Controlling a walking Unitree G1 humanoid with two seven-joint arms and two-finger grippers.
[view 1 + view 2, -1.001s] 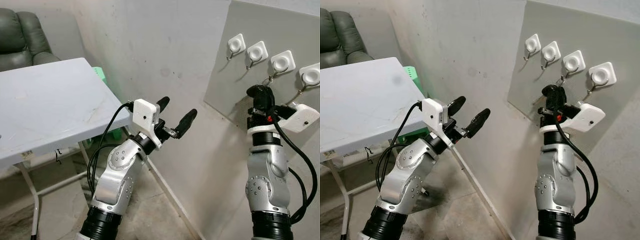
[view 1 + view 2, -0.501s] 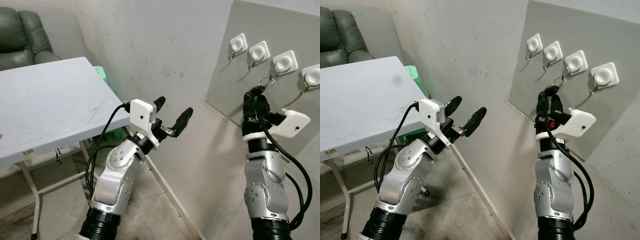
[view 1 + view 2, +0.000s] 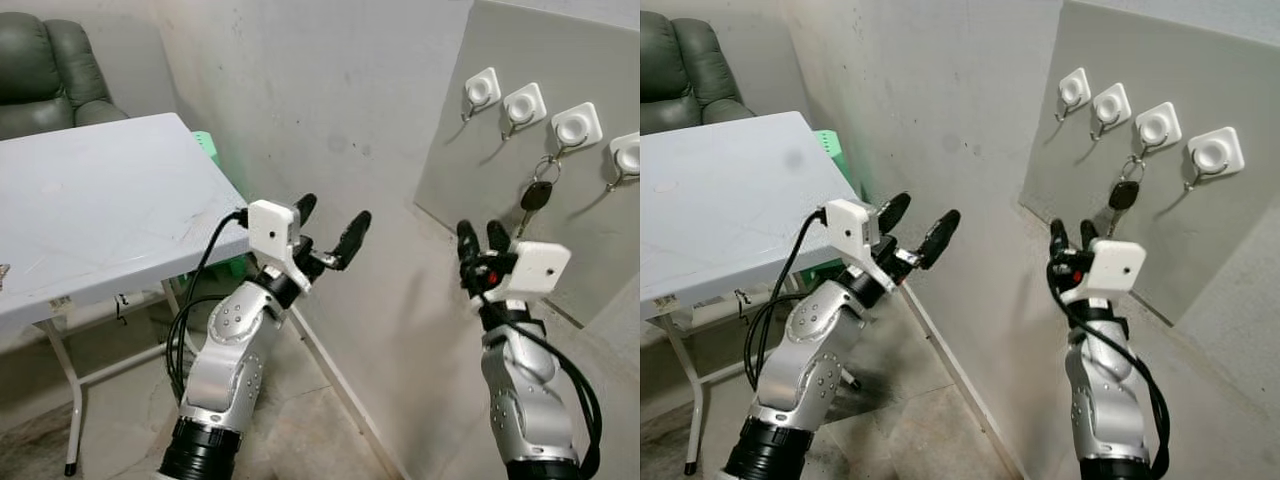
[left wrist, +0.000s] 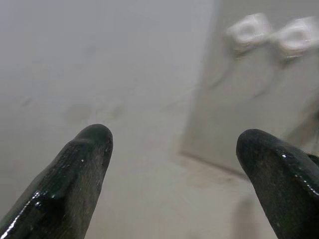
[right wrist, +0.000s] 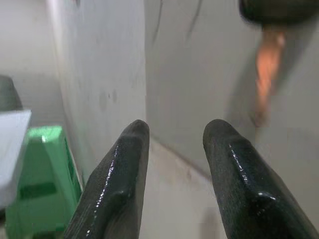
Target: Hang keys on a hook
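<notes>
A black-headed key on a ring point(image 3: 537, 194) hangs from the third white hook point(image 3: 576, 126) on the grey wall board point(image 3: 470, 170). It hangs free. My right gripper point(image 3: 481, 235) stands below and to the left of the key, open, with nothing between its fingers. In the right wrist view the key's dark head point(image 5: 279, 10) and its blade show beyond the right gripper point(image 5: 174, 130). My left gripper point(image 3: 333, 214) is raised by the table's corner, open and empty, pointing at the wall; the left wrist view shows its two fingertips point(image 4: 94, 137) wide apart.
Three more white hooks point(image 3: 483, 88) hang bare on the board. A white folding table point(image 3: 100, 200) stands at the left, with a green stool point(image 3: 212, 150) behind its corner and a dark armchair point(image 3: 50, 70) beyond. The plaster wall point(image 3: 330, 100) runs close ahead.
My right gripper has let go of the key ring, which now hangs on the third hook, and has dropped down and back from the board. The left arm has shifted slightly.
</notes>
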